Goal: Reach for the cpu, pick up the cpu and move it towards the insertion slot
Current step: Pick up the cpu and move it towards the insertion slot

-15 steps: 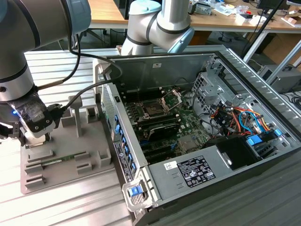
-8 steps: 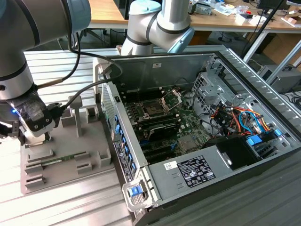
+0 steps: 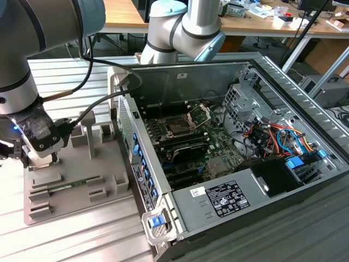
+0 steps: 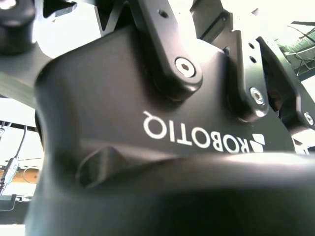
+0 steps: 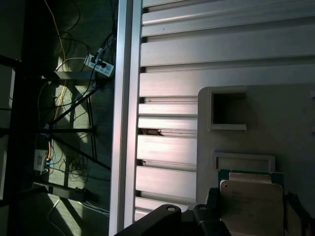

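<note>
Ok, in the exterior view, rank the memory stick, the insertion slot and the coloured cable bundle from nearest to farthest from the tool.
1. memory stick, on the grey fixture beside the tool.
2. insertion slot, mid-board inside the case.
3. coloured cable bundle, deeper in the case, toward the exterior view's right.

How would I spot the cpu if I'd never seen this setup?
Start at the grey holder tray on the slatted table, on the exterior view's left of the open computer case. In the first wrist view the cpu is held in my gripper just over that tray, near an empty square pocket. It is a pale square plate, unlike the long thin green memory stick.
</note>
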Available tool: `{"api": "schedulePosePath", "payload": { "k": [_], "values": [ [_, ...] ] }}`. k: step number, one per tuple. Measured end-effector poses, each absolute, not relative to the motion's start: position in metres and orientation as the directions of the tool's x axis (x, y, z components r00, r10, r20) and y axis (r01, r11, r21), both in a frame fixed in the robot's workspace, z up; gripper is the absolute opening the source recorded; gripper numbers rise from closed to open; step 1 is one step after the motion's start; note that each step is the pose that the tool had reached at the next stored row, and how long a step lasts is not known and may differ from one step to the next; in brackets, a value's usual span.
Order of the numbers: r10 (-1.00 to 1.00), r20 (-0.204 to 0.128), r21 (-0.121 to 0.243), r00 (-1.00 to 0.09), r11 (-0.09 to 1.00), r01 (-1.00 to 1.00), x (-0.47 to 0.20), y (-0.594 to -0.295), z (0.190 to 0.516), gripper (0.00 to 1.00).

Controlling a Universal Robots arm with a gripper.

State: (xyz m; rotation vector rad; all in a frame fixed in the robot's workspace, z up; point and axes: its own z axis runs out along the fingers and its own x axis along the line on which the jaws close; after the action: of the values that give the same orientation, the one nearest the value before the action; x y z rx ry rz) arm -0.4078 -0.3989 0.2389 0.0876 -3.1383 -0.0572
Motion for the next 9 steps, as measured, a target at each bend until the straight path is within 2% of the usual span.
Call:
{"api": "schedulePosePath", "payload": {
  "k": [9],
  "values": [
    [-0.056, 0.0, 0.036, -0.998, 0.998, -0.056, -0.4078, -0.3989, 0.2418, 0.55]
  ]
}}
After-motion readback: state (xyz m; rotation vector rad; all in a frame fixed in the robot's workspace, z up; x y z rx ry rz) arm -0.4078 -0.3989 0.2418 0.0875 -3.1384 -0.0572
